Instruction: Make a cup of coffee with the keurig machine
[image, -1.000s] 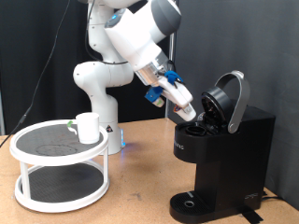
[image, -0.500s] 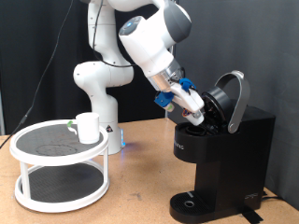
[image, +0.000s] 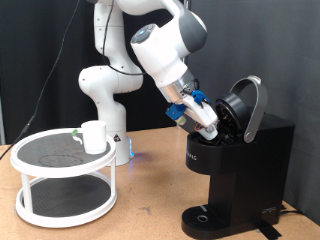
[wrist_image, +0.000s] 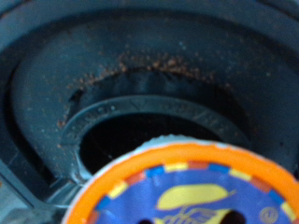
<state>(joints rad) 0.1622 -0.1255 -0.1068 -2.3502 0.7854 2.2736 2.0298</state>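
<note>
Exterior view: the arm leans over from the left toward the keurig machine (image: 243, 150), whose hinged lid (image: 246, 105) stands open.
Gripper: the gripper (image: 212, 130) is right at the open brew chamber; its fingers are closed on the coffee pod.
Wrist view: a coffee pod (wrist_image: 187, 191) with an orange rim and blue-and-yellow foil sits just before the dark round chamber (wrist_image: 140, 112), which is speckled with coffee grounds.
Cup: the cup (image: 94, 136) stands on the top shelf of a round white two-tier stand (image: 62, 180), well apart from the machine.

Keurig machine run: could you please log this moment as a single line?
hand at open lid of keurig machine | coffee pod over brew chamber | cup on white stand
</note>
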